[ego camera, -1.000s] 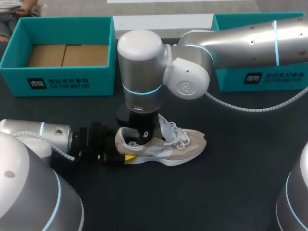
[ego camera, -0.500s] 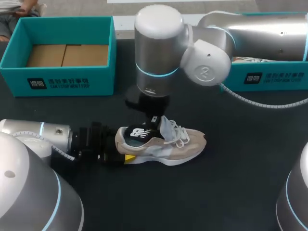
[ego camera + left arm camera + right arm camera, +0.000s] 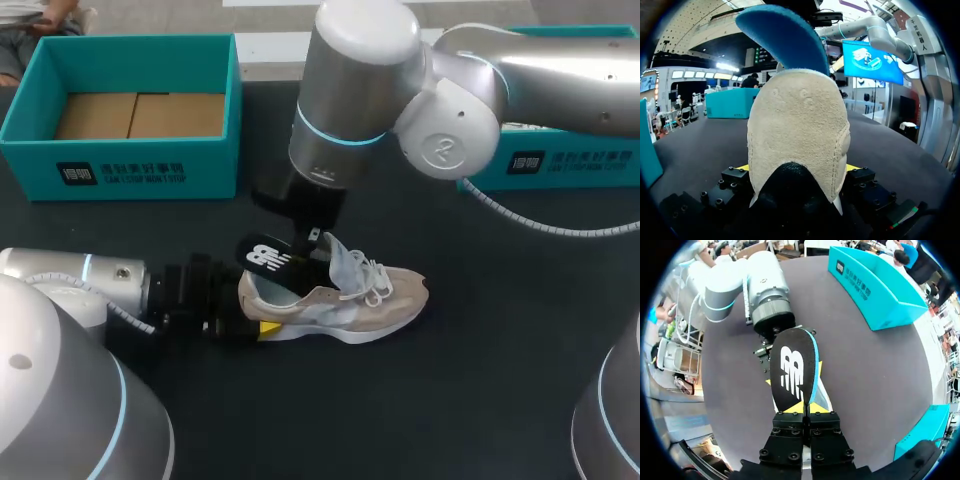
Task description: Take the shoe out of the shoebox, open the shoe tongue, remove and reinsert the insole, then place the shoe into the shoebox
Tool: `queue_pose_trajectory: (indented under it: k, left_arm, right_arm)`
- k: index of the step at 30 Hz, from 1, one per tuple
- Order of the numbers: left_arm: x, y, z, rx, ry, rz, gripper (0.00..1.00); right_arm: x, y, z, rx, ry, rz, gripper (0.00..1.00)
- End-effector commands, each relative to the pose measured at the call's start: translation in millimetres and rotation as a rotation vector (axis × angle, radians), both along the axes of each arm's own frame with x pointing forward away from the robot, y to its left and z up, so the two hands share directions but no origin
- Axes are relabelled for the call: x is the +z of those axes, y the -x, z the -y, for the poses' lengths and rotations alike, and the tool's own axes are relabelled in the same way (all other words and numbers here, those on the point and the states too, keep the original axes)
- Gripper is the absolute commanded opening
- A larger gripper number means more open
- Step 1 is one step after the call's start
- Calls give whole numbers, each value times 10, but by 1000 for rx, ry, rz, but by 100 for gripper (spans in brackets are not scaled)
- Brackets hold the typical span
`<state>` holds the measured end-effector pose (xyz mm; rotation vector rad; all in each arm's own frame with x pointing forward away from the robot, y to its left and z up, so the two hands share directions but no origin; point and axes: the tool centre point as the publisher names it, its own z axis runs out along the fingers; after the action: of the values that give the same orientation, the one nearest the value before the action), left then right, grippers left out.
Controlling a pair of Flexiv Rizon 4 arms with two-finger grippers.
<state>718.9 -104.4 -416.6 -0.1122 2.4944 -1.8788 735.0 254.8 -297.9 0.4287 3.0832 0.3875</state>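
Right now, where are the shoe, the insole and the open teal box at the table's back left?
shoe (image 3: 345, 305): head view, on its side panel.
insole (image 3: 792, 371): right wrist view, on its black printed face.
teal box (image 3: 150, 172): head view, on its front wall.

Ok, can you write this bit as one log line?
step: insole removal | left gripper: shut on shoe heel | right gripper: shut on insole, partly out of shoe

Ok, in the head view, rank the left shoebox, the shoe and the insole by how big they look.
1. left shoebox, clearly the largest.
2. shoe.
3. insole, the smallest as seen. Only part of it shows, so its full size is unsure.
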Motion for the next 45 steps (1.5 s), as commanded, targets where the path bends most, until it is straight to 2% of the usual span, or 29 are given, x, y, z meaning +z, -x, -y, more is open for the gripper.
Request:
queue_pose_trajectory:
  k: [1,8,14,15,16,17,18,23,26,41,45]
  left_arm:
    - [-29,15,-7,0,-3,0,0]
    - [-29,15,-7,0,-3,0,0]
    - [-29,15,-7,0,-3,0,0]
    - [-29,15,-7,0,-3,0,0]
    - [-29,15,-7,0,-3,0,0]
    - [-29,15,-7,0,-3,0,0]
    - [-29,15,-7,0,-3,0,0]
    - [-29,15,-7,0,-3,0,0]
    - [-29,15,-7,0,-3,0,0]
    - [-29,15,-7,0,-3,0,0]
    - [-29,15,-7,0,-3,0,0]
  right_arm:
    - [6,-17,-68,40,-27,-26,0]
    - [45,-38,-285,79,-62,-58,0]
    - [-15,-33,-358,93,-86,-121,0]
    - [-15,-31,-357,95,-95,-135,9]
    - [-12,-27,-357,93,-106,-160,41]
    - [-6,-23,-354,93,-111,-183,87]
    - [3,-15,-347,85,-142,-206,100]
    - [73,-10,-296,89,-230,-360,100]
    - [70,2,-296,88,-228,-460,100]
    - [103,30,-316,97,-254,-460,100]
    - [142,30,-326,143,-268,-493,100]
